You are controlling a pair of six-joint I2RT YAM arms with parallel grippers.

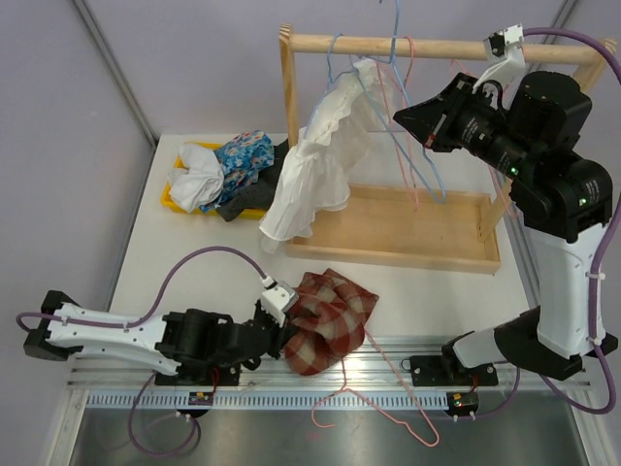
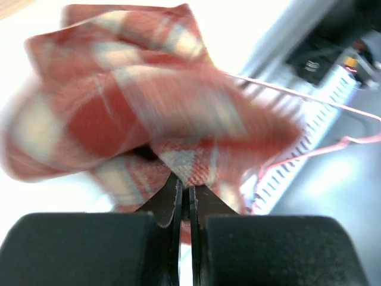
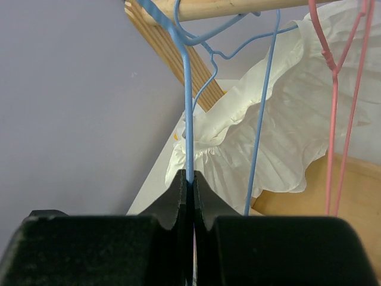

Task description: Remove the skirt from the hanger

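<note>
Skirt (image 1: pixel 328 322), red plaid, lies bunched at the near edge of the table (image 1: pixel 194 243), pinched in the left gripper (image 2: pixel 185 189); the right gripper (image 3: pixel 189 183) clamps a blue hanger (image 3: pixel 189 119) lifted off the wooden rack (image 1: pixel 408 46).

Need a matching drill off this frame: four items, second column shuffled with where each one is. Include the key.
Items:
1. plaid skirt
2. white skirt
3. loose pink hanger
4. blue hanger wire

Places:
A. pinched in the shut right gripper
B. lying across the near edge of the table
C. hanging on the wooden rack
D. held in the shut left gripper

Pairs: 1-D, 2-C, 3-B, 4-A
</note>
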